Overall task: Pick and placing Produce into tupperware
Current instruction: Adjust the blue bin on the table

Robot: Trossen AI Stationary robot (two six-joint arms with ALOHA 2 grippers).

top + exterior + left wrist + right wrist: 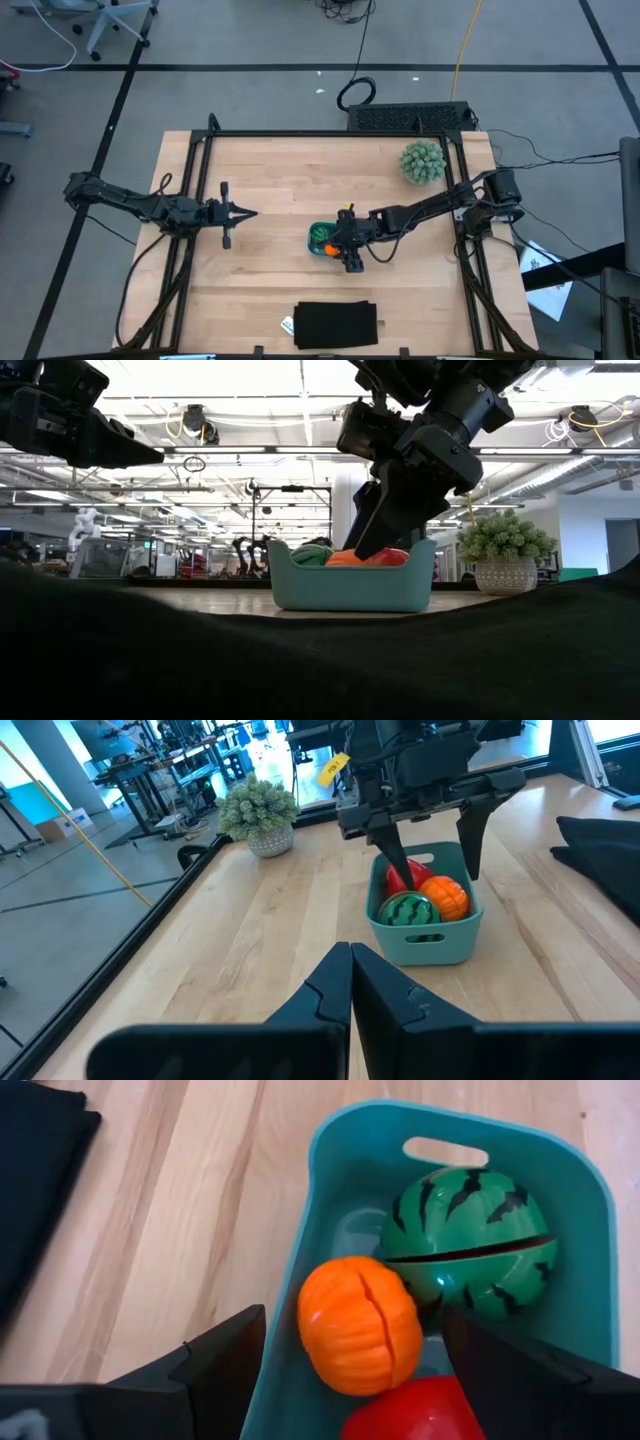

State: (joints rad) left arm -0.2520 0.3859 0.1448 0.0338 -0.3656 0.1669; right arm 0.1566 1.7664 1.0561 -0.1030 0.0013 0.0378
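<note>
The teal tupperware (pixel 318 238) (pixel 425 945) (pixel 350 588) stands near the table's middle. All three produce pieces lie inside it: the green striped ball (pixel 470 1240) (pixel 405 910), the orange ball (pixel 360 1325) (pixel 447 898) and the red piece (pixel 415 1415) (pixel 400 878). My right gripper (pixel 370 1370) (pixel 430 865) (pixel 348 250) hangs open just above the container, fingers pointing down. One finger is by the red piece, the other near a side wall. My left gripper (pixel 248 212) (pixel 350 970) waits shut over the table's left half, raised above the wood.
A pale green spiky ball in a pot (pixel 423 162) (pixel 258 815) (pixel 505 555) stands near the far right corner. A flat black rectangle (pixel 337 325) (pixel 30 1170) lies at the near edge. Bare wood (pixel 270 250) lies between the left gripper and the container.
</note>
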